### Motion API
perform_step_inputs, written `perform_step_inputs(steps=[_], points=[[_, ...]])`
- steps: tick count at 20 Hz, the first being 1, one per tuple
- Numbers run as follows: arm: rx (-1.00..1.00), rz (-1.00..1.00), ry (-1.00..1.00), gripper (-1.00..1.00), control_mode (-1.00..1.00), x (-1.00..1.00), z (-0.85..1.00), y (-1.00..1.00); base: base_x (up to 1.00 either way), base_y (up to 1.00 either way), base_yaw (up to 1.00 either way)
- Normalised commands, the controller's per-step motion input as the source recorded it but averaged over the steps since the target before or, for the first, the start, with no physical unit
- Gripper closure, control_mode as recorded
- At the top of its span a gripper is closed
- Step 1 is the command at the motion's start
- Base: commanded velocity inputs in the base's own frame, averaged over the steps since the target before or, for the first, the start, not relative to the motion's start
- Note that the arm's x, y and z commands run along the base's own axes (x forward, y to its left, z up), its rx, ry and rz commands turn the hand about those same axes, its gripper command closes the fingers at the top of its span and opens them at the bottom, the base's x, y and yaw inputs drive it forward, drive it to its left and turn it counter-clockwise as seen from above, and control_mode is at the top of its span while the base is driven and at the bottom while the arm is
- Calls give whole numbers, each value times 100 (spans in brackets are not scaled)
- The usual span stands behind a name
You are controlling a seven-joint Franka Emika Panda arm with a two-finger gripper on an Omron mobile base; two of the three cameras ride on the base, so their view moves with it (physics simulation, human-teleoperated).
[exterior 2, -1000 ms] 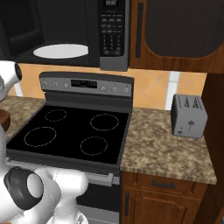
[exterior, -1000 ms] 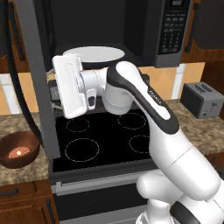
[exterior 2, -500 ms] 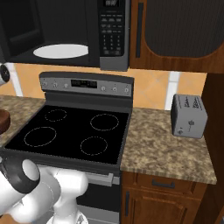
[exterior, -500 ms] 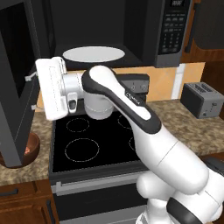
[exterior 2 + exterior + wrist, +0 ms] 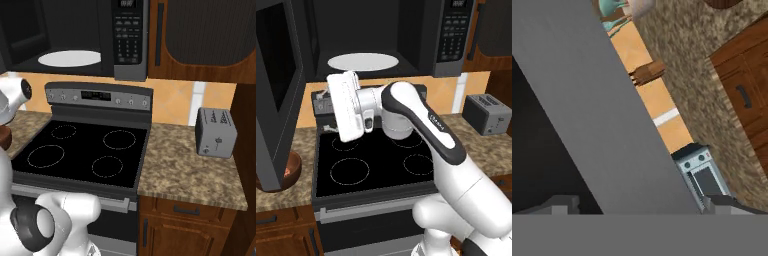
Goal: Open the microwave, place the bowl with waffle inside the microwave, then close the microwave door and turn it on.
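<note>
The microwave (image 5: 421,30) hangs above the stove with its microwave door (image 5: 276,90) swung wide open to the left. Its dark interior and white turntable (image 5: 363,61) are exposed, also as turntable (image 5: 69,58). My gripper (image 5: 338,107) hovers over the stove's back left, just right of the door, open and holding nothing. In the hand view the door's grey frame (image 5: 602,125) slants close ahead of my gripper (image 5: 639,204). The reddish-brown bowl (image 5: 292,170) sits on the left counter, half hidden behind the door. A speck of the orange waffle (image 5: 287,171) shows inside it.
A black stove (image 5: 376,160) with four burner rings lies below the microwave. A grey toaster (image 5: 487,114) stands on the right granite counter, seen also as toaster (image 5: 216,132). The black keypad strip (image 5: 127,40) is on the microwave's right. Wooden cabinets flank it.
The door swung fully open to the left, now covering part of the bowl. My hand followed it left, then drew back right toward the stove.
</note>
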Motion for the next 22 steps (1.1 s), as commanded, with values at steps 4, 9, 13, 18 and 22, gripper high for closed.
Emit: perform_step_inputs(steps=[4, 9, 13, 18, 22], points=[[-26, 0, -21, -100, -100, -5, -81, -56, 0, 0, 0], [-33, 0, -29, -100, -100, -1, -85, -16, 0, 0, 0], [-20, 15, -7, -100, -100, 27, -62, -20, 0, 0, 0], [-14, 26, -36, -100, -100, 19, -59, -15, 0, 0, 0], [-11, 15, -21, -100, -100, 79, -75, 49, 0, 0, 0]])
